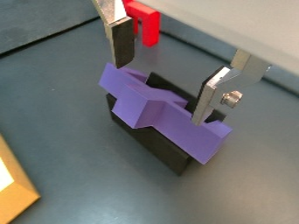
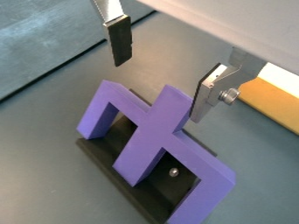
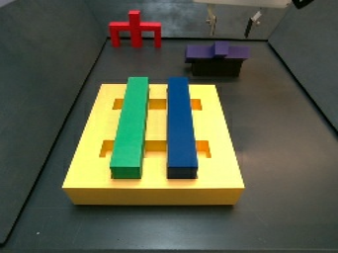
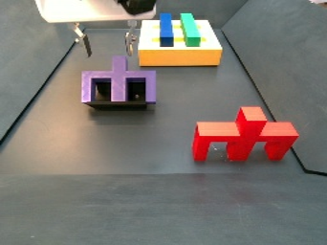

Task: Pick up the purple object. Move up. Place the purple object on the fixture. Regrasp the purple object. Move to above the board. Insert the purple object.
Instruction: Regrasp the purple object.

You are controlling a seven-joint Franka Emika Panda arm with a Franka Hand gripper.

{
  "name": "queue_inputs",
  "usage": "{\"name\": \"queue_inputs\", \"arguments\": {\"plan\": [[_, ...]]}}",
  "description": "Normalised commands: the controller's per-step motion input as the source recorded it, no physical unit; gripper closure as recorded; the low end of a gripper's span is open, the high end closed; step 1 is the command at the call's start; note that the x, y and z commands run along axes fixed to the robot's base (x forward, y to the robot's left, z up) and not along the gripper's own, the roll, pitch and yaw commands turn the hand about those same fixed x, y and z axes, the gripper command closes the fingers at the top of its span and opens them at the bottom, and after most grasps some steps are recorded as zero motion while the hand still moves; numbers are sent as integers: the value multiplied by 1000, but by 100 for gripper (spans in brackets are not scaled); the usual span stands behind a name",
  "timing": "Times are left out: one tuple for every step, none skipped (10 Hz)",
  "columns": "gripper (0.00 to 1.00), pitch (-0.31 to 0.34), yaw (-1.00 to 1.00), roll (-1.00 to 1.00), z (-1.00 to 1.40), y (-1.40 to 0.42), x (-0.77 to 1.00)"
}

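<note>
Purple object (image 4: 119, 86) on fixture (image 4: 118, 103) (stub up), gripper (image 4: 106, 40) open above.

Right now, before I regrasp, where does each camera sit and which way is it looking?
Wrist view: on the arm, looking down on the blocky purple arch piece on the dark fixture; open pincer above it.
Wrist view: same mount, pincer showing.
Side view: beyond the yellow slotted board, facing the pincer.
Side view: behind the red pronged piece, facing the board.
All share the purple piece.
</note>
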Motion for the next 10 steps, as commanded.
{"name": "queue_inputs", "arguments": {"plan": [[0,-40,57,760,0,-43,6],[0,-57,71,803,0,-54,0],[0,-117,49,880,0,-80,0],[0,-151,29,980,0,-89,0],[0,-100,0,1000,63,-151,9],[0,-40,0,1000,66,-251,77],[0,0,0,1000,46,-243,77],[0,0,0,1000,0,-197,31],[0,0,0,951,0,-69,0],[0,-17,0,871,-43,-37,0]]}}
